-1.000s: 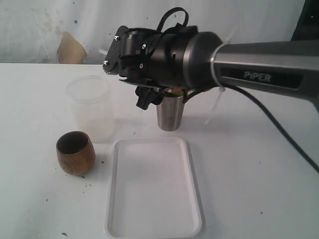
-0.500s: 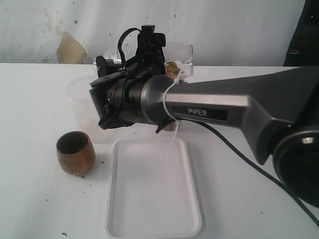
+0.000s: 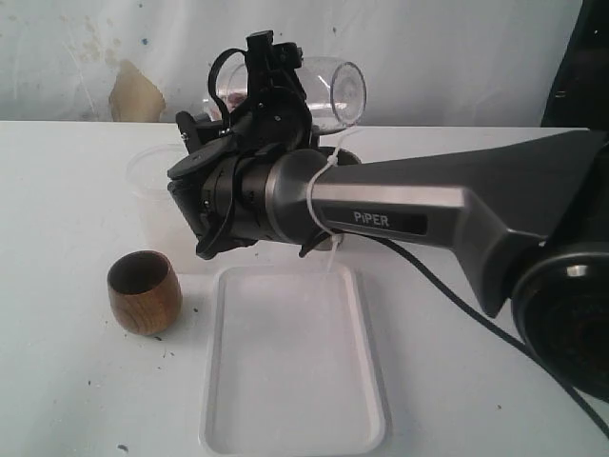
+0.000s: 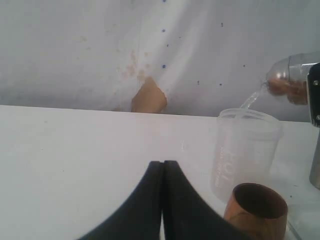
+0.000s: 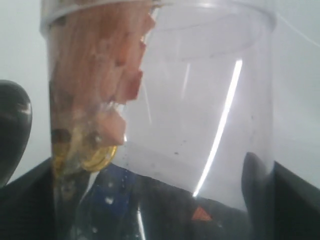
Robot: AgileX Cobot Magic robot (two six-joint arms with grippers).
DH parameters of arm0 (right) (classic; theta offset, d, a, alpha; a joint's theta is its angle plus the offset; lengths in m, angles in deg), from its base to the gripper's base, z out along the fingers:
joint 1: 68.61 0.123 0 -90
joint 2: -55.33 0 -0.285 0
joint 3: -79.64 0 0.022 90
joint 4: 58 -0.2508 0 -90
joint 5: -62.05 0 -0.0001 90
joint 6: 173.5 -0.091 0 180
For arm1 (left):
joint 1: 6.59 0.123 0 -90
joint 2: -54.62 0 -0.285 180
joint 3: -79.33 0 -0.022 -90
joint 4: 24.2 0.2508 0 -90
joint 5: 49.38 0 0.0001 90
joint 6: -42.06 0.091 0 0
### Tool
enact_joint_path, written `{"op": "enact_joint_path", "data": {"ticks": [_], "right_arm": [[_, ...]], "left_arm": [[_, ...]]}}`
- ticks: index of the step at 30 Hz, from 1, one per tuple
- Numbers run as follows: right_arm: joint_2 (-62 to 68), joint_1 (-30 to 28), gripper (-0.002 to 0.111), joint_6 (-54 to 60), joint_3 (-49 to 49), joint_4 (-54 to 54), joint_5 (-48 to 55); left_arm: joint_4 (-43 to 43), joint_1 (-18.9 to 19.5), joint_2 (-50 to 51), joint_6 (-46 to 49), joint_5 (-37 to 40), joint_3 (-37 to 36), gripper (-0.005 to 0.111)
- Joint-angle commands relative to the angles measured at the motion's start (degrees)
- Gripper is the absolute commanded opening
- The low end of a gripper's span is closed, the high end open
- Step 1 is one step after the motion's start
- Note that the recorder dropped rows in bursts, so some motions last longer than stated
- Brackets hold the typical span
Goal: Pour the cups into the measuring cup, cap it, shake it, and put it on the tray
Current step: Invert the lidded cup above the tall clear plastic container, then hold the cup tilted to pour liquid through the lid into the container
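Black left jaws, pressed flat together with nothing between them, hang high over the white tabletop (image 3: 447,381), well apart from the clear colourless plastic cup (image 3: 324,86). That cup is held up off the tabletop in the right jaws, which stand wide with a dark finger (image 5: 12,120) against each side of its wall. It lies tipped almost on its side, its low end above the frosted translucent plastic tub (image 3: 171,205). The left wrist view shows a thin clear streak (image 4: 252,100) from that end down to the tub's rim.

Pinkish-orange chunks (image 5: 125,75) and a gold round piece (image 5: 97,155) are heaped along one side of the cup; the rest of its wall is see-through.

Counting from the front:
- one flat white rectangular plastic tray (image 3: 285,381)
- one round-bellied brown wooden cup (image 3: 143,290) near the tray's far left corner
- one frosted tub
- one shiny steel tumbler (image 4: 316,160), largely hidden behind the right arm (image 3: 428,205)
- one clear cup
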Motion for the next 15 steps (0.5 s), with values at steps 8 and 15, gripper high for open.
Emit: {"op": "enact_joint_path", "data": {"ticks": [8,15], "right_arm": [[-10.7,8.0,0.0,5.5,6.9,-1.7,1.1],[-13.1,8.6,0.0,5.8,10.7,0.1,2.9]], "left_arm": [[0.2,-0.2,-0.2,0.0,-0.6,-0.3,0.0],[0.2,-0.2,-0.2,0.0,-0.6,-0.3,0.0]]}}
